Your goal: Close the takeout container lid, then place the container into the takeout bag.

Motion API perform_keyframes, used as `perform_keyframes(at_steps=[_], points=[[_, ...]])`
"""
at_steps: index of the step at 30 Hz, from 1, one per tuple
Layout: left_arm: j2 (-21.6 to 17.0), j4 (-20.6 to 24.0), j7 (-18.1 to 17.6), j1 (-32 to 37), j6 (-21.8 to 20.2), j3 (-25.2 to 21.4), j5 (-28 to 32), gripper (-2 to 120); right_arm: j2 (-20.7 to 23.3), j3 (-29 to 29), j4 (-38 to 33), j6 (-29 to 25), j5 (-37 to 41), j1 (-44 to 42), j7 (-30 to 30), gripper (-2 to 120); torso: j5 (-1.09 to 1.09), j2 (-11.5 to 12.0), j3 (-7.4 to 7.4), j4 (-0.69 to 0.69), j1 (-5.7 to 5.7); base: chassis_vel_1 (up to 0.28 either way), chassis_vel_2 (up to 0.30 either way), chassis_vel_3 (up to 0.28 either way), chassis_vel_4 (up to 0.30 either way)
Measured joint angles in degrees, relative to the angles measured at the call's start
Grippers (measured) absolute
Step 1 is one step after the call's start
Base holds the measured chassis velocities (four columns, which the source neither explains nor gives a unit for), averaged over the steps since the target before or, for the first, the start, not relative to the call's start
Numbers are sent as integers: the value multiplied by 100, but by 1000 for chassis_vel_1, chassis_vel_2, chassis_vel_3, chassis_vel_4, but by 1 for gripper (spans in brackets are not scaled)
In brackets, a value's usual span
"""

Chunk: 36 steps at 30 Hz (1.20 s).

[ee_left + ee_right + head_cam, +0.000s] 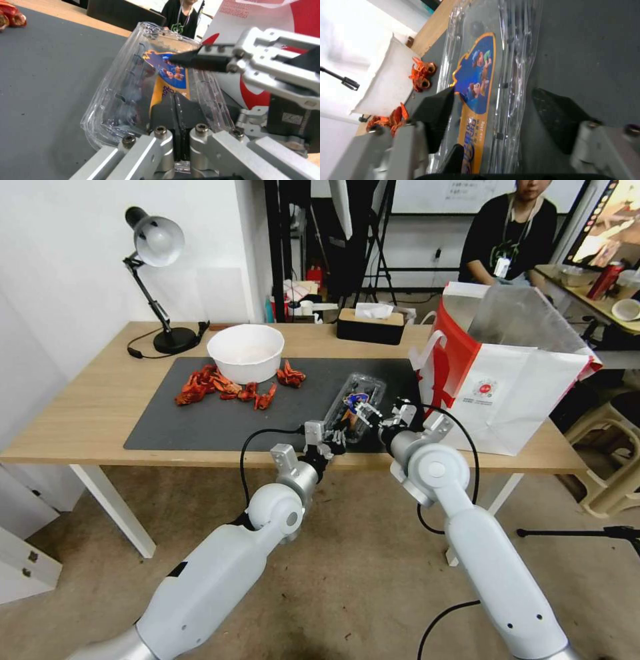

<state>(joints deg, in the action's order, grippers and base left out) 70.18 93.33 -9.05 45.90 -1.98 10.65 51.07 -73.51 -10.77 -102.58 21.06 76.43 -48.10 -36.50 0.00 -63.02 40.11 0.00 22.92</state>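
Lid [166,75] looks down on the container [357,407], which lies on the dark mat [200,427] just left of the bag [507,400], not in it. Left gripper [175,105] has its pads pressed together at the container's near edge, seemingly pinching the rim. Right gripper [493,117] has fingers spread, straddling the lid. Closing seems done or nearly; bagging remains.

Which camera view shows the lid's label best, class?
The right wrist view: the blue-orange label lies broad and mostly unobstructed. In the left wrist view, fingers cover more of it. In the head view it is a small patch.
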Motion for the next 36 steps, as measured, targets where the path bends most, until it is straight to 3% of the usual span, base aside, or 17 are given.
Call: perform_keyframes(at_steps=[15,19,25,29,36], points=[[0,-10,4,-46,79,17,-121,0,-23,-23,80,7,-114,-76,15,2,0,0,0,0,-1,0,0,0,0],[-11,0,15,-46,117,-9,-205,0,-23,-34,82,5,-122,-86,19,0,-1,0,0,0,-1,0,0,0,0],[-182,311,165,108,222,-287,-577,25,-22,-63,86,-17,-179,-148,56,0,-1,-1,-1,0,-1,0,0,0,0],[-297,473,265,264,257,-468,-882,35,-18,-81,73,-19,-196,-174,64,0,0,-1,-1,1,-1,0,0,0,0],[-553,1081,350,1024,252,-1232,-1716,62,8,-114,38,-28,-241,-228,93,0,-2,-1,-1,0,-1,0,0,0,0]])
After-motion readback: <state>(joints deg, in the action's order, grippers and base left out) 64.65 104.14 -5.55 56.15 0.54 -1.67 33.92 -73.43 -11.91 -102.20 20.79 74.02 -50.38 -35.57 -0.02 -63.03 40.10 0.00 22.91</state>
